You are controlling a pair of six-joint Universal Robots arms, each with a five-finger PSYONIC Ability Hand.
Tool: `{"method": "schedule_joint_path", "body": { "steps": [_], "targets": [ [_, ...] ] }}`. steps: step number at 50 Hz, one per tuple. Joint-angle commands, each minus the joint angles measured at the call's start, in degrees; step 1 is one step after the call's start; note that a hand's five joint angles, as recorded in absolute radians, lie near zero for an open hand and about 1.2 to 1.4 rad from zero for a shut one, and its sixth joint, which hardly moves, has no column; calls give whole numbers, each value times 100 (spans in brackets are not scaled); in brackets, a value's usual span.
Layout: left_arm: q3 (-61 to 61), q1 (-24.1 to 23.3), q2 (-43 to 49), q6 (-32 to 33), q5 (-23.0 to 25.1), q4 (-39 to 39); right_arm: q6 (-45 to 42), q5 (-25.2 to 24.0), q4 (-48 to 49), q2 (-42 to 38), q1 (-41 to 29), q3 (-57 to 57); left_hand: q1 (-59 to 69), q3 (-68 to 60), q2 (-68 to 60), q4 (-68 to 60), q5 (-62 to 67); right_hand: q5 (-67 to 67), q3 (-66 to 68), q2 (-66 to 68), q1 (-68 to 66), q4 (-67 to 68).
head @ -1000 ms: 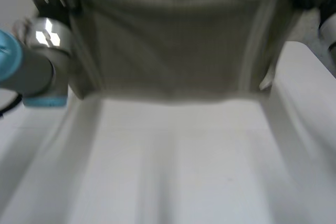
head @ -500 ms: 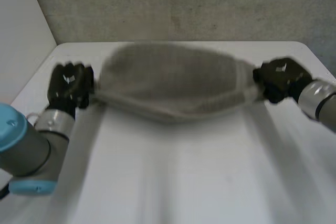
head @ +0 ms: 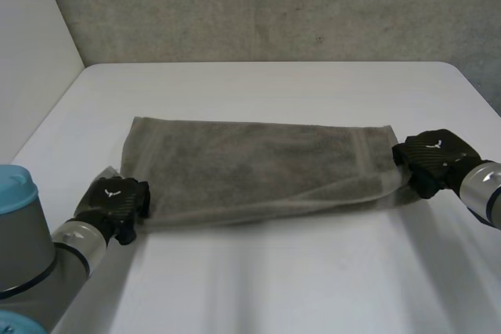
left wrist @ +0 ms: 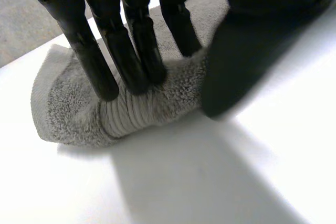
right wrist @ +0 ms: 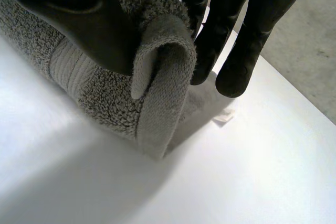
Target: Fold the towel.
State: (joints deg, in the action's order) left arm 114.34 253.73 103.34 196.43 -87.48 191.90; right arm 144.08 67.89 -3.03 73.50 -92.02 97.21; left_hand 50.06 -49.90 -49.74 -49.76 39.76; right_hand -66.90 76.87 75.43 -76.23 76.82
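**Crosswise on the table: towel pinched at both ends**

Head view: the grey towel [head: 258, 170] lies flat on the white table [head: 274, 295], its long side running left to right. It is doubled over, and two layers show along the near edge towards the right. The left hand [head: 117, 205] is closed on the near left corner. The right hand [head: 430, 160] is closed on the right end. Each hand carries a small white emblem [head: 112, 191] on its back, too small to read. Bare table lies open on the near side of the towel and again on the far side, up to the grey wall [head: 274, 5]. The towel's left end lies near the table's left edge.

Left wrist view: the left hand [left wrist: 131, 35] bears on the towel [left wrist: 63, 103] corner. Its fingers [left wrist: 100, 72] press down on top and the thumb [left wrist: 236, 61] closes against the cloth's edge, bunching the pile between them. A ribbed woven band [left wrist: 126, 116] crosses the cloth just at the fingertips. White table lies beyond the corner.

Right wrist view: the right hand [right wrist: 220, 24] pinches the towel [right wrist: 105, 98], with the thumb [right wrist: 79, 24] on one face and the fingers [right wrist: 236, 51] on the other. The folded edge curls up and over between them. A small white tag [right wrist: 223, 118] lies on the table at the towel's corner, its print too small to read.
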Motion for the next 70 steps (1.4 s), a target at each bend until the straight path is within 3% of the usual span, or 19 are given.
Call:
{"method": "schedule_joint_path", "body": {
  "steps": [1, 11, 16, 23, 33, 40, 49, 56, 63, 68, 70],
  "targets": [
    [19, 9, -551, 35, 12, -609, -265, -4, 39, 112, 272, 280, -2234, 2218, 2202, 2203, -2204, -310, 313, 457, -377, 318],
    [-447, 423, -754, 176, 64, -601, -398, -66, 92, 94, 255, 500, -2639, 2623, 2607, 2608, -2609, -310, 313, 457, -377, 318],
    [-877, 668, -412, 763, 818, -575, -389, -75, 250, 94, 237, 589, -2505, 2488, 2473, 2474, -2475, -310, 313, 457, -377, 318],
    [-1202, 818, 27, 1186, 1294, -592, -389, -92, 347, 94, 228, 720, -2437, 2421, 2405, 2406, -2407, -310, 313, 457, -377, 318],
    [-2012, 818, 881, 1538, 1286, -733, -389, -101, 356, 42, 228, 764, -2050, 2034, 2018, 2020, -2020, -310, 313, 457, -377, 318],
    [-2766, 827, 1293, 1609, 1216, -1374, -389, -110, 382, 33, 228, 826, -1865, 1849, 1833, 1834, -1835, -310, 313, 457, -377, 318],
    [-2873, 827, 1417, 1661, 1075, -1568, -389, -101, 426, 33, 228, 835, -1798, 1782, 1766, 1767, -1768, -310, 313, 457, -377, 318],
    [-2838, 836, 1601, 2258, 786, -1585, -389, -101, 426, 42, 228, 835, -1714, 1698, 1682, 1683, -1684, -310, 313, 457, -377, 318],
    [-2785, 897, 1646, 2364, 732, -1585, -398, -101, 426, 42, 237, 835, -1361, 1344, 1329, 1330, -1331, -310, 313, 457, -377, 318],
    [-2768, 906, 1646, 2356, 741, -1577, -398, -101, 435, 42, 237, 835, -284, 268, 252, 254, -254, -310, 313, 457, -377, 318],
    [-2759, 923, 1646, 2347, 741, -1568, -398, -101, 426, 42, 237, 835, 1705, -1721, -1737, -1736, 1735, -310, 313, 457, -377, 318]
  ]
}}
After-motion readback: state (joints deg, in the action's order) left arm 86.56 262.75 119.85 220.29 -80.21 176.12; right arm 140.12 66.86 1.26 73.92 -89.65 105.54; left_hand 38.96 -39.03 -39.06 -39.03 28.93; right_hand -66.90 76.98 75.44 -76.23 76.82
